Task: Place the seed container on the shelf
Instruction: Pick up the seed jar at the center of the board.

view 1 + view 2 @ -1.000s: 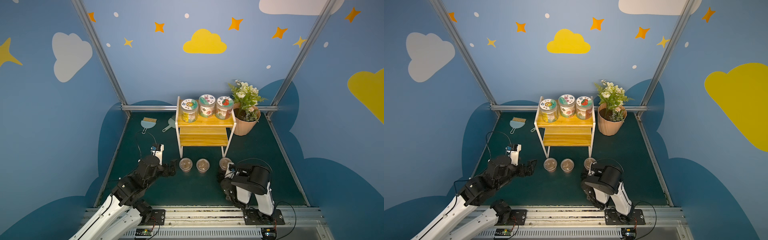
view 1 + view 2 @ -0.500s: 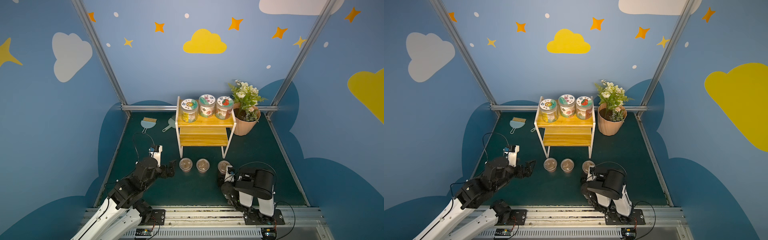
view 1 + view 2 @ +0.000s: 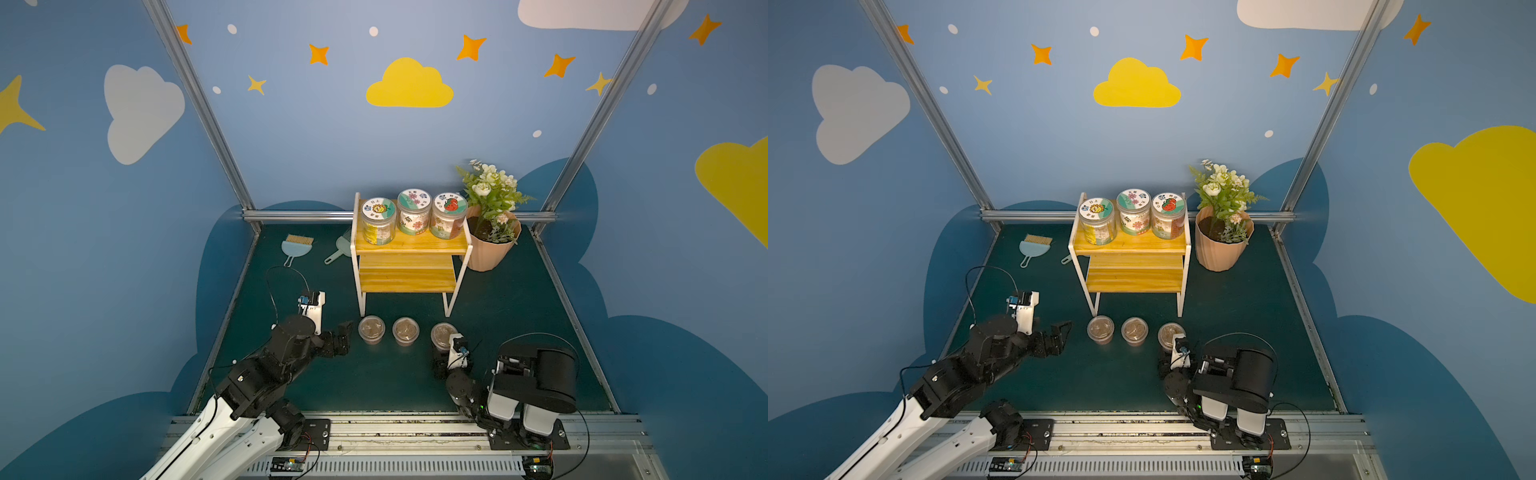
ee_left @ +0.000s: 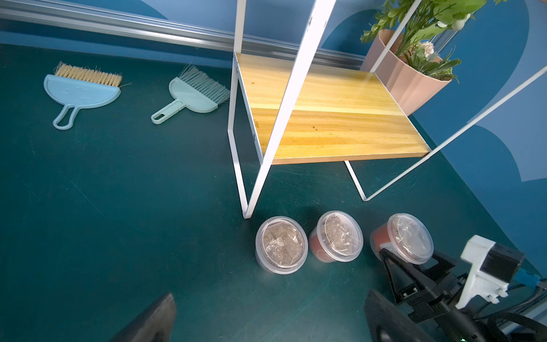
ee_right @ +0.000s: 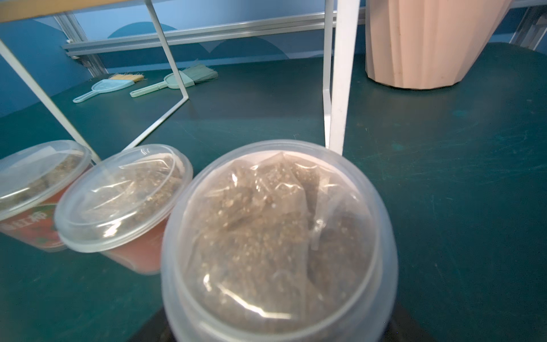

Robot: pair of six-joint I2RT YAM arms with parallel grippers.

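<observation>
Our right end effector [image 4: 414, 263] grips the rightmost seed container [image 5: 275, 237] in front of the shelf [image 3: 409, 249]; our left end effector [image 3: 344, 340] is wide open and empty.

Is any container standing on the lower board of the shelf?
No, in the left wrist view the shelf's lower board is bare wood with nothing on it.

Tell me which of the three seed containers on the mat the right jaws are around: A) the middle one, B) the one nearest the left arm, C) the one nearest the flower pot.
C: in the left wrist view the right gripper's jaws press both sides of the seed container nearest the flower pot; the middle container and the end container stand free.
</observation>
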